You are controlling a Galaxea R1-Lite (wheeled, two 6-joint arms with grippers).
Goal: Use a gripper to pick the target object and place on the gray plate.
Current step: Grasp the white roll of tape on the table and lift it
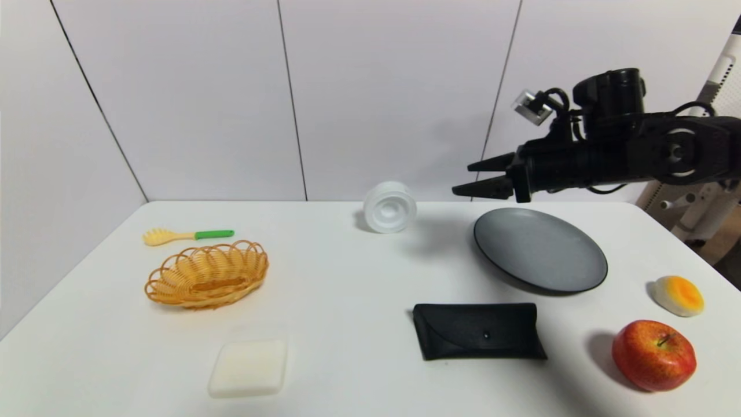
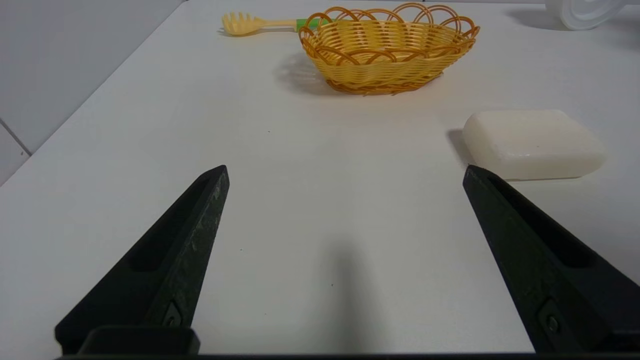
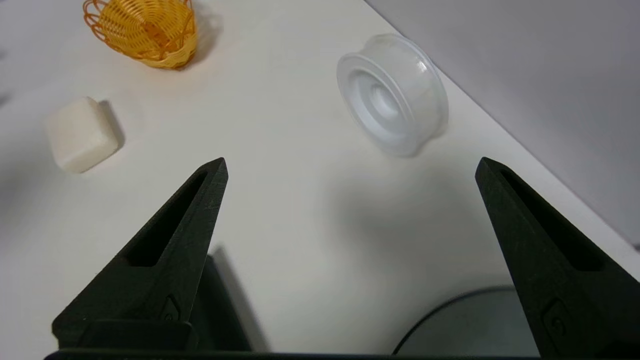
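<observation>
Nearest the head camera, a white soap-like block and a black case lie on the white surface. Above the gray plate, the right end effector hangs in the air, its two pointed fingers spread apart and empty. Ahead of those tips, lower down and tipped on its side near the wall, rests the white container. Well apart, the left end effector, fingers wide, sits low near the block.
</observation>
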